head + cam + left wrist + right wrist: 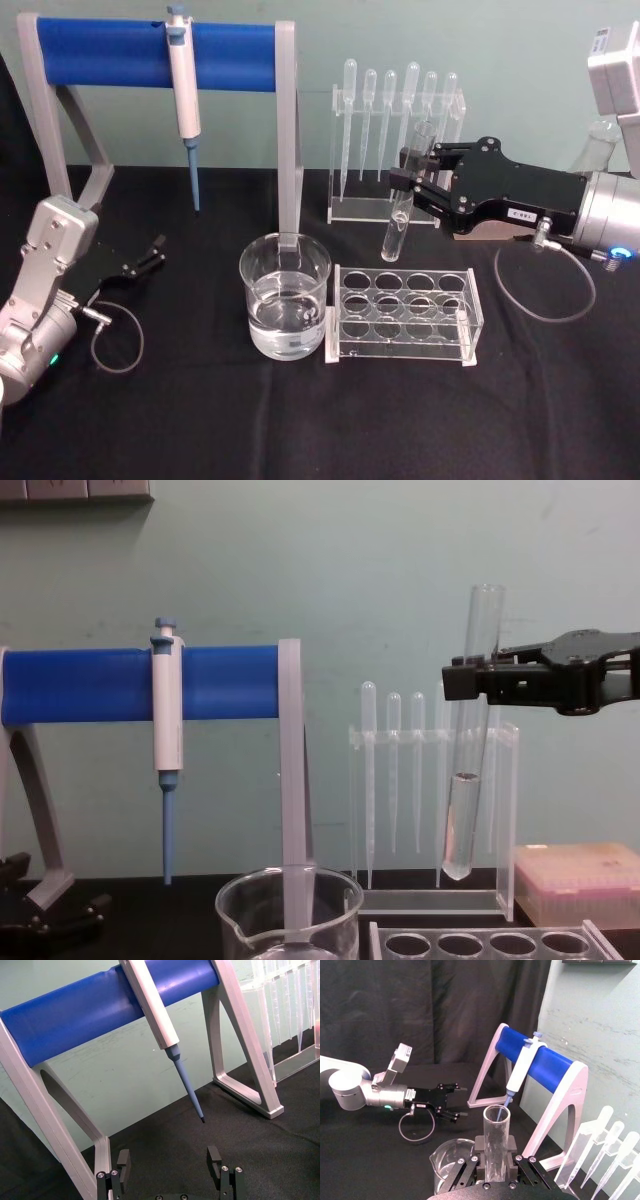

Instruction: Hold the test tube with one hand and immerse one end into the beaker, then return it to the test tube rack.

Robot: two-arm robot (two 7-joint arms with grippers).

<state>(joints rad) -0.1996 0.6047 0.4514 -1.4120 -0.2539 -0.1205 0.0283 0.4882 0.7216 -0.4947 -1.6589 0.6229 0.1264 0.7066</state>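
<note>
My right gripper (412, 170) is shut on the test tube (397, 225), a long clear glass tube held nearly upright in the air above and behind the clear rack (405, 315). In the chest view the test tube (462, 820) holds some clear liquid in its rounded lower end, and the right gripper (468, 680) clamps its upper part. The beaker (285, 295), partly filled with clear liquid, stands on the black table to the tube's left, apart from it. The right wrist view has the test tube (496, 1125) between the jaws and the beaker (447, 1160) below. My left gripper (145, 255) rests open at the table's left.
A blue-barred stand (150, 45) with a hanging pipettor (184, 90) rises behind the beaker. Plastic pipettes (395, 95) hang in a clear holder at the back. A pink box (580, 880) sits at the right. Open black table lies in front of the beaker and rack.
</note>
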